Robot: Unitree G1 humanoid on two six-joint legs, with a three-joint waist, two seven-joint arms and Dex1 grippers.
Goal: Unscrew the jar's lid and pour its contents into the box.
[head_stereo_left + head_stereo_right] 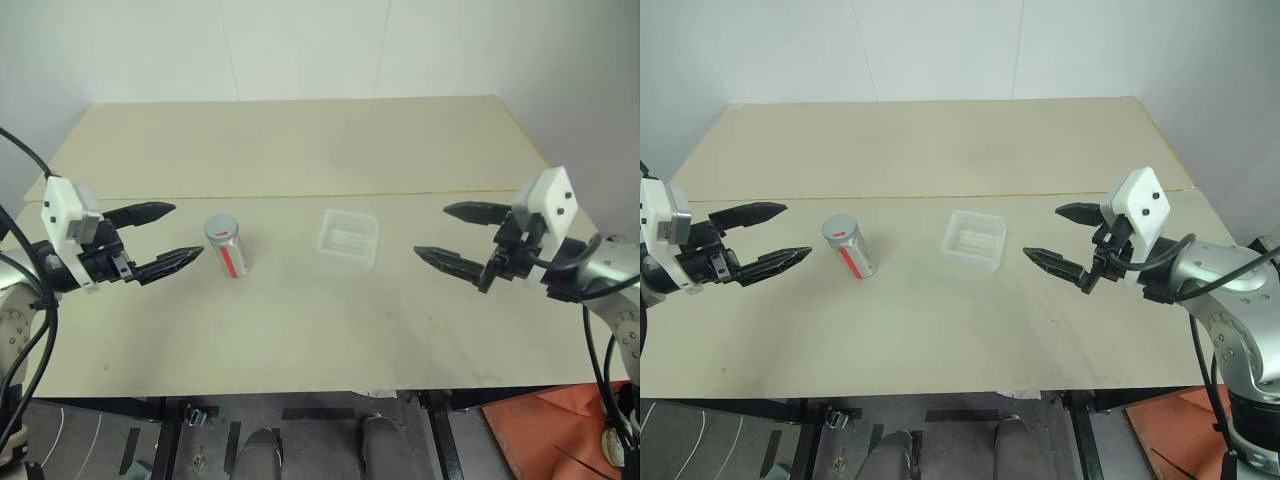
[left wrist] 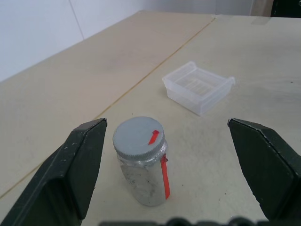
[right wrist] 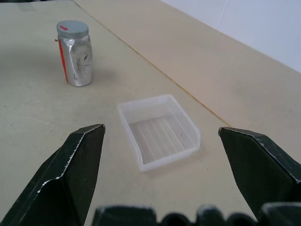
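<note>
Near edge: floor under the counter (image 1: 300, 330) shows black frame legs, cables, and an orange sheet (image 1: 540, 430) at the robot's right.

Left tool (image 1: 170, 237): two black tapered fingers spread wide apart, empty, pointing in toward the jar, just short of it, not touching. White block housing behind the fingers.

Right tool (image 1: 455, 237): same build, fingers spread wide, empty, pointing in toward the box with a clear gap of bare counter between.

Jar (image 1: 228, 245): upright on the counter, left of centre, between left tool and box. Small cylinder, crinkled silvery foil-like wall, red strip running down its side. In the left wrist view it sits between the two open fingers but clear of both.

Lid (image 2: 139, 137): on the jar, round, flat, matte grey, ribbed rim, small red mark on top. Contents can't be seen through the wall.

Box (image 1: 348, 240): right of the jar, near but apart. Shallow clear plastic tray, rounded corners, ridged floor, looks empty. Sits just on the near side of the seam (image 1: 300, 196).

Counter: pale beige board, matte, light scuffs, thin seam line running across mid-depth. Far half bare. Nothing stands between either tool and its nearest item.

Behind: plain white wall (image 1: 300, 50).
</note>
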